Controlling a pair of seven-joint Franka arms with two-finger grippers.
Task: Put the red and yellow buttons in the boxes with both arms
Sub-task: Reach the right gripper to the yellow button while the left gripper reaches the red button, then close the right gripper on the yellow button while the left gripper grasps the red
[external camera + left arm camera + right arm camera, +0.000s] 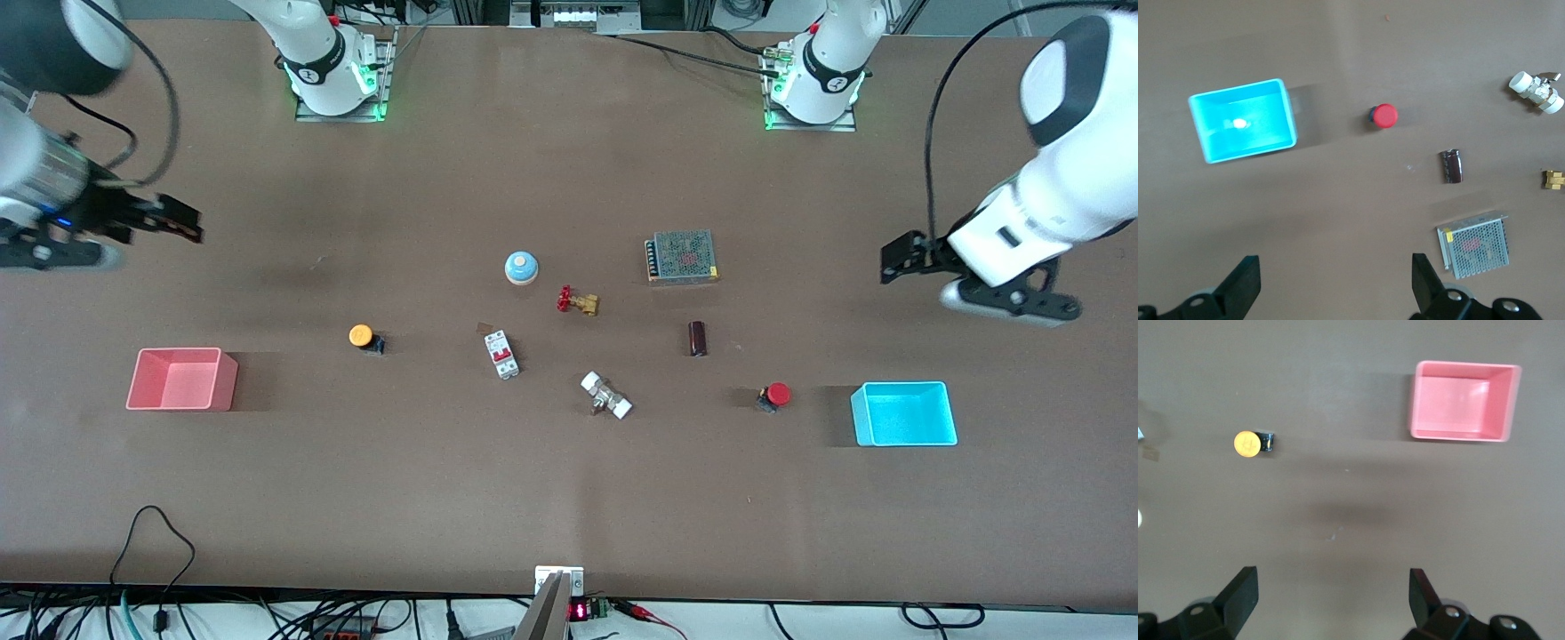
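Note:
The red button (776,396) lies on the table beside the cyan box (905,413), at the left arm's end; both show in the left wrist view, the red button (1384,116) and the cyan box (1242,120). The yellow button (363,337) lies near the pink-red box (182,379) at the right arm's end; both show in the right wrist view, the yellow button (1250,444) and the pink-red box (1463,401). My left gripper (896,258) is open and empty, up over bare table (1336,280). My right gripper (182,220) is open and empty, up over bare table (1333,593).
In the middle lie a blue-domed bell (522,268), a brass valve with a red handle (576,301), a white breaker (501,354), a white-capped fitting (606,396), a dark cylinder (698,338) and a mesh-covered power supply (682,256).

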